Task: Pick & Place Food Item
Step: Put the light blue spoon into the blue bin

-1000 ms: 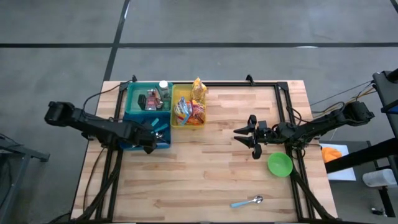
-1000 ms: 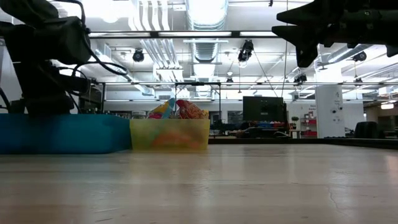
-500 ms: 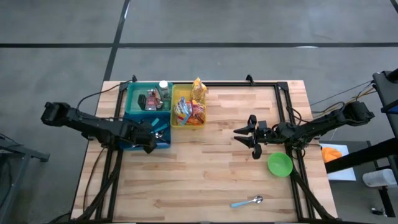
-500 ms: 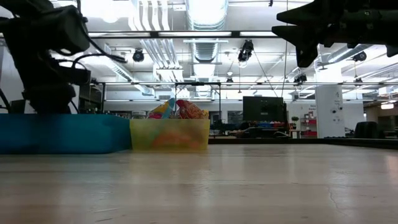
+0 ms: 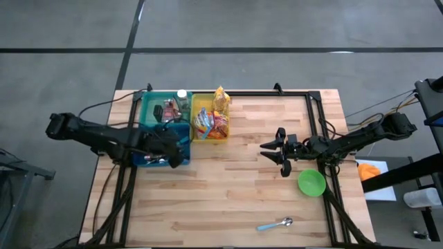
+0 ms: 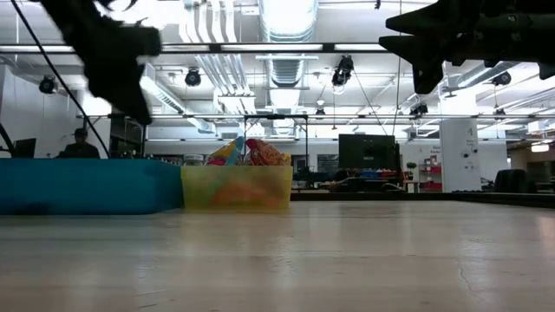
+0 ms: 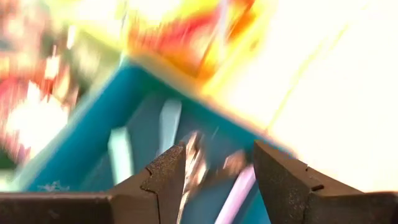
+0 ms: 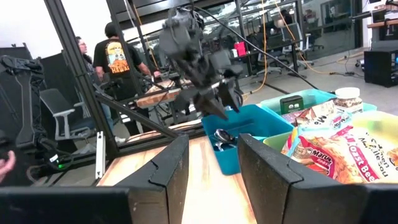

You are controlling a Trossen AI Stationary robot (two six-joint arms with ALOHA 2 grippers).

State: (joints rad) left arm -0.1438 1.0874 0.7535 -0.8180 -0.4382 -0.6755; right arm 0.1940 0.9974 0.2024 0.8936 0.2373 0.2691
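Hands first: the left hand (image 5: 173,146) hangs over the near compartment of the blue bin (image 5: 147,111), fingers (image 7: 166,180) partly apart with nothing pinched between them as far as the wrist view shows. Something shiny and a pale purple handle sit between the fingers in that view, but they look like they're down in the bin, and it's too smeared to say more. The right hand (image 5: 275,150) floats above the counter (image 5: 235,194) near the middle-right, fingers (image 8: 169,165) set a moderate gap apart and holding nothing.

Containers: the blue bin is at the back left of the counter, with a white-capped jar and a couple of dark packets in its far compartment and cutlery in the near one, a spoon among it. Right beside it, touching, is the yellow bin (image 5: 199,142), stuffed with colourful snack packets (image 5: 211,123), one bag sticking up at the back. A green bowl (image 5: 311,182) sits just beside the right hand, and a metal spoon with a blue handle (image 5: 275,225) lies alone by the front edge.

Pose-wise, the left arm reaches in from the left edge, hand tipped down at the bin. The right arm comes in from the right, hand held level, pointing across at the bins.
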